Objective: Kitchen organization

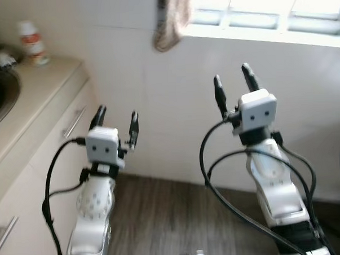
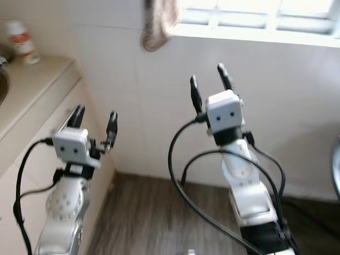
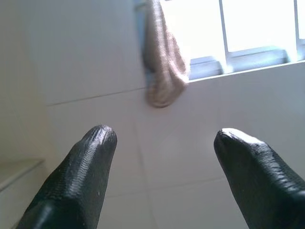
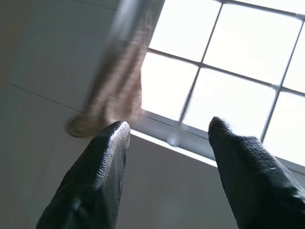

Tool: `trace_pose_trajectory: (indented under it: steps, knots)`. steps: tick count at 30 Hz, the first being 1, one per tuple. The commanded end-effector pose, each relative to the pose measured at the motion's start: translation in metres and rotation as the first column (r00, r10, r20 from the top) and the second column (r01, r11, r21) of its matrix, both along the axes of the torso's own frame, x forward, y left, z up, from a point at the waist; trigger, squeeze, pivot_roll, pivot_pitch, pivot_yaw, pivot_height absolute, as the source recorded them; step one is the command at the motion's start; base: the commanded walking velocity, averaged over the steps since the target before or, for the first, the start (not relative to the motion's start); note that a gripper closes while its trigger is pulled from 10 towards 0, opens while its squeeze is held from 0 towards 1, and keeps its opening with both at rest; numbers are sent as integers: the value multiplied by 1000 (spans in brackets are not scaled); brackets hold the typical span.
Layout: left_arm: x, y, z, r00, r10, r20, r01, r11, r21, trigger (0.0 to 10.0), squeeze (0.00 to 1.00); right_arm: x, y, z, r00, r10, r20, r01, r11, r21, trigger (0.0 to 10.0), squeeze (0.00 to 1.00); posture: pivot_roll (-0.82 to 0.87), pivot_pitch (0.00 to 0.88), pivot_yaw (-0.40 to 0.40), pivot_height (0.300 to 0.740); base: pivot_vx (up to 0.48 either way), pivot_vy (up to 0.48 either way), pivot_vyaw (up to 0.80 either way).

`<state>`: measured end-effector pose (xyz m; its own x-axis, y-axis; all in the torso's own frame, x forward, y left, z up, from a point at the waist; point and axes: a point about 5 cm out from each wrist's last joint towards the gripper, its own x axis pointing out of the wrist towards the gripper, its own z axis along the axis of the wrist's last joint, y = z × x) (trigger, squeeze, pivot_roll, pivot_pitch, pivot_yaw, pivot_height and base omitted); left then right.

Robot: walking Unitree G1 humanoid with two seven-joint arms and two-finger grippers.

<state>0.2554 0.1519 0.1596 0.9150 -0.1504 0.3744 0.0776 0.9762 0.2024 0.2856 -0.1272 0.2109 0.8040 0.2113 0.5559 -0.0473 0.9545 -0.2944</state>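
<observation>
A beige cloth [image 1: 170,20] hangs limp beside the window against the white tiled wall. Right gripper [image 1: 234,86] is raised below it, jaws wide apart and empty; left gripper [image 1: 117,123] likewise, lower, beside the tabletop [image 1: 39,96] carrying a small bottle [image 1: 32,42]. Step: approach.

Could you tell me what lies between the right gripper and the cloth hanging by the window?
Nothing: in the left eye view, only bare white wall tile separates the open right gripper from the hanging cloth.
</observation>
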Motion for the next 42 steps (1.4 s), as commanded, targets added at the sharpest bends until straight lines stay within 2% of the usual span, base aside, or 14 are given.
trace_pose_trajectory:
  steps: [1, 7, 22, 32, 35, 36, 42]
  knots:
    - [1, -4, -1, 1000, -13, -5, 13, 1000, 5, 10000, 0, -1, -4, 2, 1000, -21, 12, 21, 1000, -9, 10000, 0, 14, 25, -31, 740, 0, 0, -800]
    - [1, -4, -2, 1000, -14, -21, 14, 1000, 10, 10000, 0, 1, -5, 1, 999, -35, 2, 35, 999, -8, 10000, 0, 14, 25, -31, 740, 0, -51, -800]
    - [2, -4, -3, 999, -9, -33, 9, 1000, 11, 10000, 0, 5, -7, -3, 997, -71, -30, 70, 997, -21, 10000, 0, 17, 26, -32, 740, 0, -480, -795]
    - [2, -3, -5, 999, -6, -38, 6, 1000, 0, 10000, 0, 10, -12, -8, 992, -100, -80, 102, 995, 11, 10000, 0, 17, 18, -32, 740, 0, 0, -799]
    - [2, -4, -6, 999, -5, -43, 6, 1000, 4, 10000, 0, 12, -15, -12, 987, -114, -112, 118, 993, 25, 10000, 0, 16, 15, -31, 740, 0, 0, -800]
    - [2, -4, -6, 999, -6, -43, 7, 1000, 4, 10000, 0, 16, -16, -16, 980, -119, -158, 125, 992, 27, 10000, 0, 16, 15, -31, 740, 0, 0, 0]
    - [2, -4, -7, 999, -8, -45, 9, 1000, 3, 10000, 0, 25, -19, -32, 946, -67, -318, 122, 980, 156, 10000, 0, 16, 8, -29, 740, 0, 0, 0]
